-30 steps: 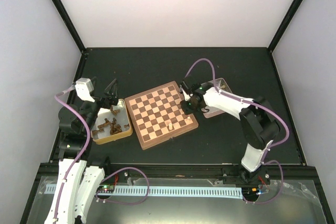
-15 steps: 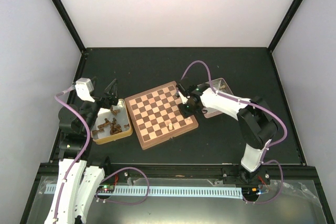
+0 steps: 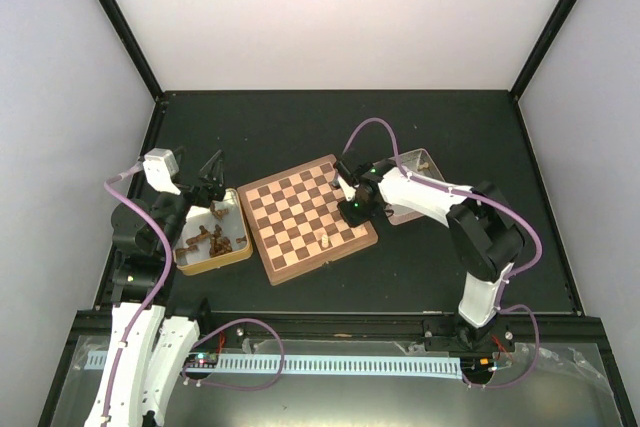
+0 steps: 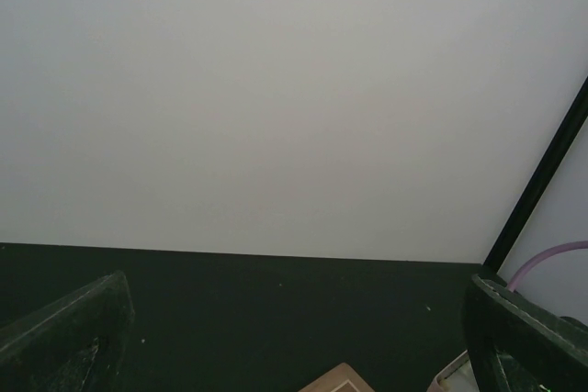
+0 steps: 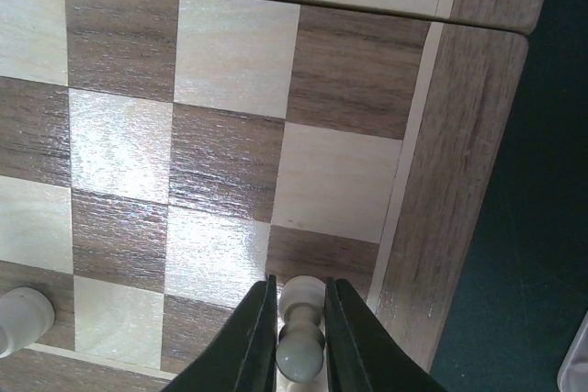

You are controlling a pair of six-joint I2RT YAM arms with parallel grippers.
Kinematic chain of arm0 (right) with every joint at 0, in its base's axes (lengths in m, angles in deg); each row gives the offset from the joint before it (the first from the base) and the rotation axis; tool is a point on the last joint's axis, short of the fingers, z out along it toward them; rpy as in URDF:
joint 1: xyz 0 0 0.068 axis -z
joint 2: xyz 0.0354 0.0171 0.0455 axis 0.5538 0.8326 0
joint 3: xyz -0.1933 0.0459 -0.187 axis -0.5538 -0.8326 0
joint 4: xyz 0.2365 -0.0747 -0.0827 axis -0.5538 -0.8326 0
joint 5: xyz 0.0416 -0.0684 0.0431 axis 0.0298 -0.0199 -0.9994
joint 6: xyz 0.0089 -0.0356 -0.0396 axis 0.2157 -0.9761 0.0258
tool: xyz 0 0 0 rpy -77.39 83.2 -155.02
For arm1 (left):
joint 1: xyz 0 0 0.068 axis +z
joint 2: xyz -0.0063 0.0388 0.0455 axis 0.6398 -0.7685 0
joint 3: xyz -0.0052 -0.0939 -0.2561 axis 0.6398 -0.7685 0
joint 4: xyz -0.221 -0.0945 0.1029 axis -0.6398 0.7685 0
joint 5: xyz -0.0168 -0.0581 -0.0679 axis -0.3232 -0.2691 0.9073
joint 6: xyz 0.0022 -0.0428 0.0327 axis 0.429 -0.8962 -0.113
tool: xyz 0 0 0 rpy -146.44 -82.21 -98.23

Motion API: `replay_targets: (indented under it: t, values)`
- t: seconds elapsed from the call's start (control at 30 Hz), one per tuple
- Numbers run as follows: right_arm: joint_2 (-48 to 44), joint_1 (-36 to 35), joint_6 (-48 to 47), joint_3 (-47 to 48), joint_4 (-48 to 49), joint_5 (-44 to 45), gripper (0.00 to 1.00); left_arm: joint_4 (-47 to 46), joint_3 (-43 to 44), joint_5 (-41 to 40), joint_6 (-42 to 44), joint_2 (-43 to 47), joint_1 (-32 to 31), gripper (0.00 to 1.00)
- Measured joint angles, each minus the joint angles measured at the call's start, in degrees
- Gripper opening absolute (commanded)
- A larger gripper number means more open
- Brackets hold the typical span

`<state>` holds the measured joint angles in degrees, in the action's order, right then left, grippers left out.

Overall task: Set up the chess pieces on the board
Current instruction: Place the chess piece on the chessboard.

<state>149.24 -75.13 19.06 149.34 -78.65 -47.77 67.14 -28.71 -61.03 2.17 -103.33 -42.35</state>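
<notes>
Over the right-hand edge of the square wooden chessboard point(image 3: 295, 209) with its tan and dark brown checks and reddish-brown rim, the right gripper point(image 5: 299, 286) points down with a small pale cream turned wooden pawn point(image 5: 301, 341) between its two black fingers point(image 5: 253, 337). The pawn looks upright, and its foot seems to rest on a square in the outermost column, just beside the rim. The fingers hug it on both sides, but I cannot tell whether they pinch it or stand a hair off it. A second pale wooden piece point(image 5: 20, 319) stands on the front edge row, a few squares away. The left gripper point(image 3: 212, 169) hangs spread wide and empty above the shallow tan tray point(image 3: 236, 247) of dark brown chessmen, aimed at the back wall. A second shallow tray point(image 3: 425, 162) lies beyond the right arm, which mostly covers it. The step in hand looks like setting this pawn on its square, with nearly the whole set yet to go. The next move calls for spreading the fingers fully and rising straight up, so neither finger drags or tips the pawn.
</notes>
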Motion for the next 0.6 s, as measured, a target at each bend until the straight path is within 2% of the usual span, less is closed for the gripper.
replay_targets:
  t: [0.6]
  values:
    - [0.0,0.0,2.3,0.7,0.6,0.7,0.25,0.0,0.0,0.0,0.0,0.0,0.0,0.99]
